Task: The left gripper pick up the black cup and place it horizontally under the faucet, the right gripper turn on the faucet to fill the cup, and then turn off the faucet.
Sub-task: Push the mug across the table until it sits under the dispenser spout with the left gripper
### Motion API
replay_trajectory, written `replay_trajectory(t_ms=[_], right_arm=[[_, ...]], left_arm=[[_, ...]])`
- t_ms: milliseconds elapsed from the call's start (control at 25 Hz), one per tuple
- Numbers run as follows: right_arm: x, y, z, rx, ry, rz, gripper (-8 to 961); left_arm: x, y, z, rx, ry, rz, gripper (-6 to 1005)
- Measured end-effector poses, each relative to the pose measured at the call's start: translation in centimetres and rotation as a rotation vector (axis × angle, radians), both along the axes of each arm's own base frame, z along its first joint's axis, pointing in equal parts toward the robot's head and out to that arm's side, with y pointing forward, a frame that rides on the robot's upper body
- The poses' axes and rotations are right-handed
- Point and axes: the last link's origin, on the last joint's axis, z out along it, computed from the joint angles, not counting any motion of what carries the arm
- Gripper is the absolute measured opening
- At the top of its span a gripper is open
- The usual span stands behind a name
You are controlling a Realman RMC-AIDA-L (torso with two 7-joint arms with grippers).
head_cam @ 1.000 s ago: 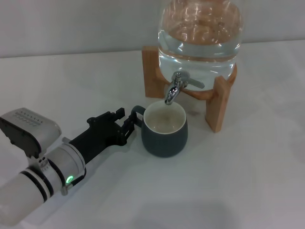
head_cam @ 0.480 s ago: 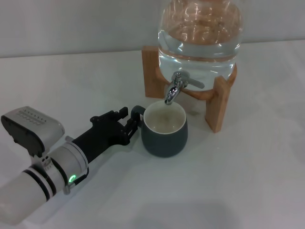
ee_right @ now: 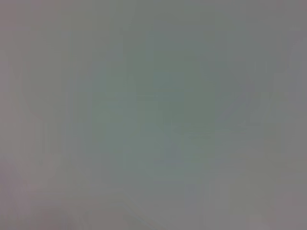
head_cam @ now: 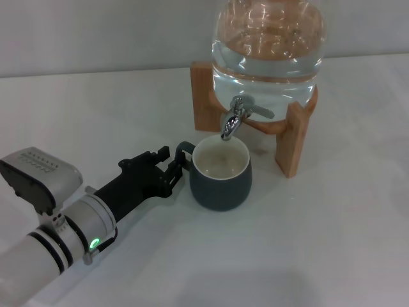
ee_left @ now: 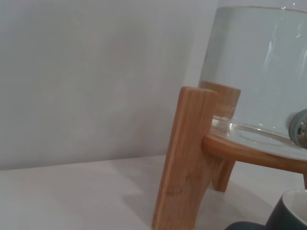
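The black cup (head_cam: 220, 185) stands upright on the white table, its cream inside open right below the spout of the chrome faucet (head_cam: 235, 118). The faucet's lever points to the right. My left gripper (head_cam: 170, 165) sits just left of the cup at its loop handle (head_cam: 183, 151), fingers open, one on each side of the handle's level; I cannot tell whether they touch it. In the left wrist view the cup's rim (ee_left: 293, 212) shows in a corner and the faucet (ee_left: 300, 125) at the edge. The right gripper is out of view; its wrist view shows only flat grey.
The faucet is fitted to a large clear glass water jar (head_cam: 268, 45) on a wooden stand (head_cam: 295, 137), whose legs flank the cup at the back and right. The stand's leg (ee_left: 187, 158) stands in the middle of the left wrist view. White table (head_cam: 332, 243) lies all around.
The left arm shifted a little up and then back down-left, its fingers staying beside the cup's handle. The cup and faucet have not moved.
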Motion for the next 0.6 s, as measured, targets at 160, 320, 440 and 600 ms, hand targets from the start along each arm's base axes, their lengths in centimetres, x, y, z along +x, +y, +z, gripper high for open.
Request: replay_trajectory(t_ms=[160, 320, 440, 600], right_arm=[[0.1, -0.1, 0.3, 0.011, 0.000, -0.005, 846], [0.2, -0.1, 0.4, 0.012, 0.000, -0.006, 846], [0.2, -0.2, 0.4, 0.013, -0.002, -0.008, 846], [0.3, -0.4, 0.5, 0.012, -0.001, -0.012, 846]], left_arm=[[-0.1, 0.0, 0.1, 0.002, -0.002, 0.001, 358], [-0.3, -0.2, 0.2, 0.003, -0.002, 0.007, 359], [-0.7, -0.4, 0.5, 0.015, -0.014, 0.011, 360], [-1.1, -0.7, 0.8, 0.023, -0.024, 0.019, 361]])
